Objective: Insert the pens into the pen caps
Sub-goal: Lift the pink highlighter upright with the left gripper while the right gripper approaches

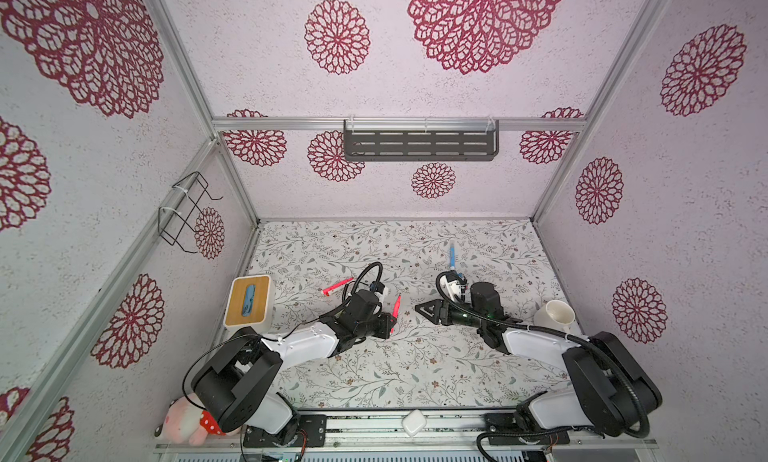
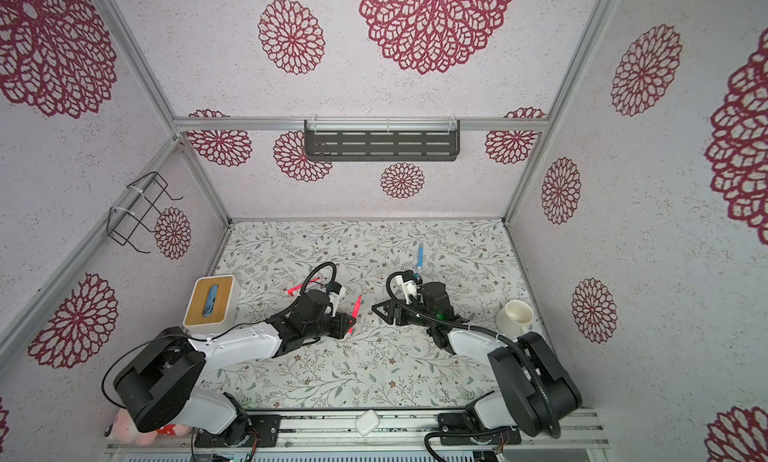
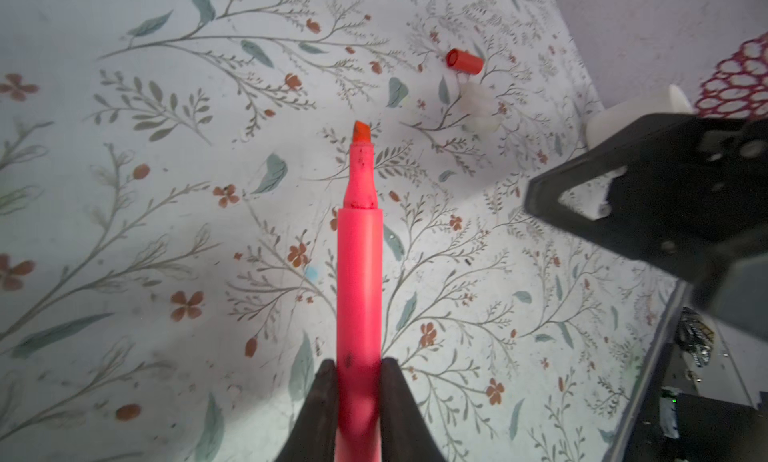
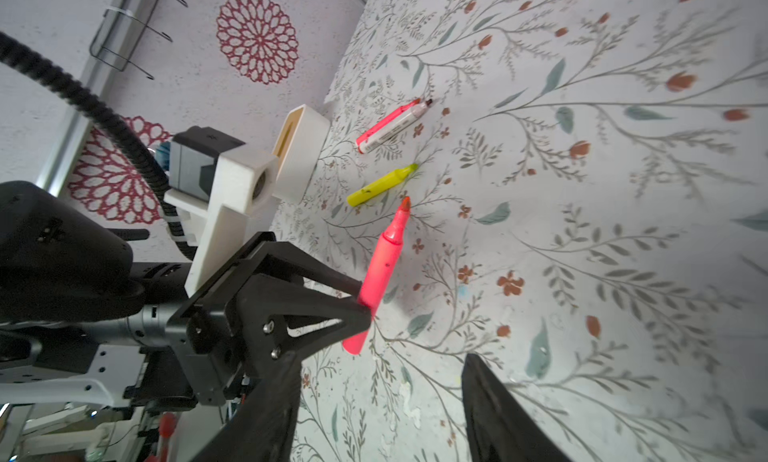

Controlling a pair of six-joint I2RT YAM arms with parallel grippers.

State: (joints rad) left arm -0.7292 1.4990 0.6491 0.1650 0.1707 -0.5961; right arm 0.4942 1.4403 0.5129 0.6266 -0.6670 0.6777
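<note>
Pink plastic marker pen (image 3: 359,294), tip bare, is clamped in my left claw (image 3: 359,364) above the floral surface (image 3: 124,231), a short red tubular cap (image 3: 464,61) lying beyond its tip, my right claw (image 4: 379,358) spread apart.

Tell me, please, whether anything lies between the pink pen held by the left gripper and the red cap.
Nothing visible does: in the left wrist view only bare table lies between the tip of the pink pen and the red cap.
</note>
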